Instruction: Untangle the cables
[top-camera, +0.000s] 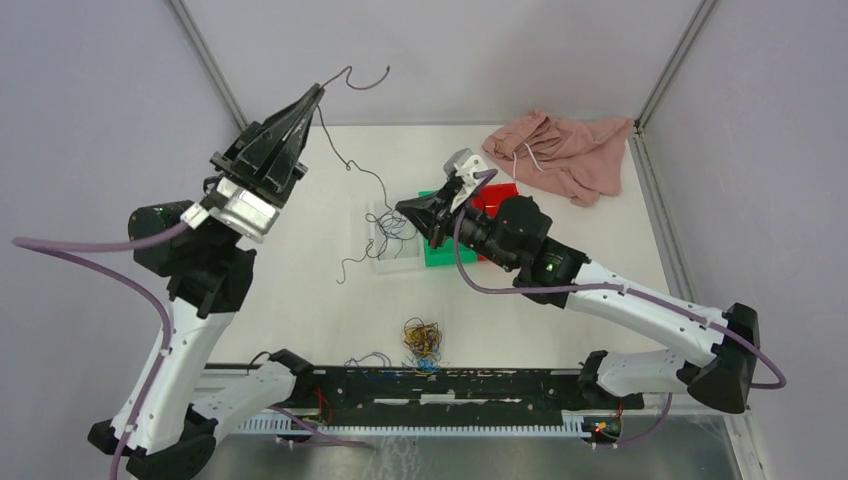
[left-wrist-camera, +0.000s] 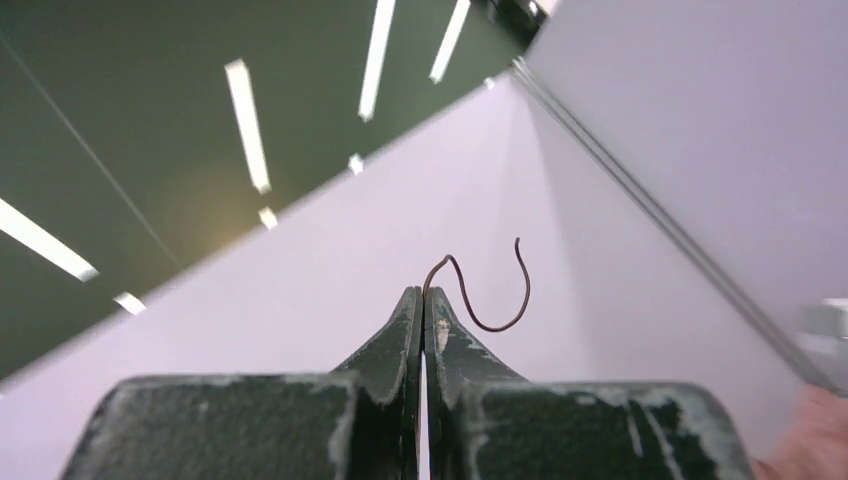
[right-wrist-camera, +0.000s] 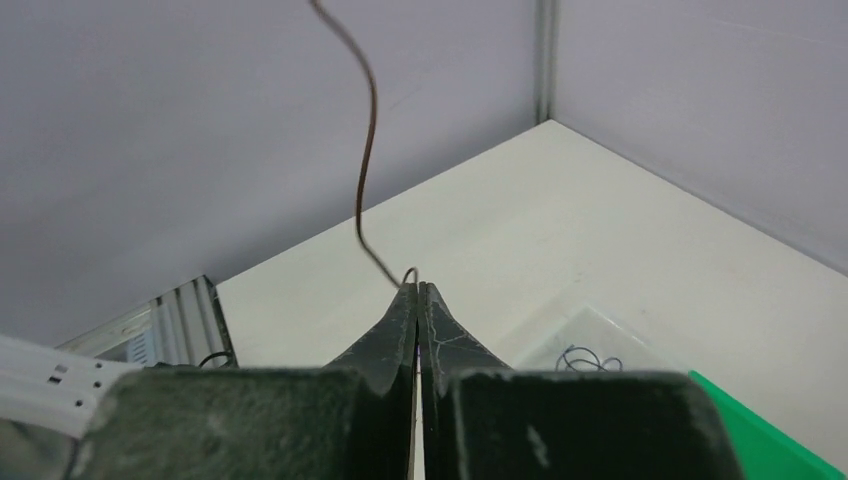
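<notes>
My left gripper (top-camera: 318, 92) is raised high at the back left and is shut on a dark red cable (top-camera: 352, 167). The cable's free end curls past the tips (left-wrist-camera: 500, 322). From there the cable hangs down to the clear bin (top-camera: 385, 262). My right gripper (top-camera: 405, 210) is above that bin, shut on the same dark red cable (right-wrist-camera: 368, 150) at its tips (right-wrist-camera: 417, 287). A loose tail hangs in the air. A blue cable (right-wrist-camera: 590, 358) lies in the clear bin. A yellow-orange clump (top-camera: 422, 338) and blue cables (top-camera: 370, 358) lie near the front edge.
A green bin (top-camera: 440, 255) and a red bin (top-camera: 497, 195) stand beside the clear bin, under my right arm. A pink cloth (top-camera: 565, 150) with a white drawstring lies at the back right. Walls enclose the back and both sides of the table.
</notes>
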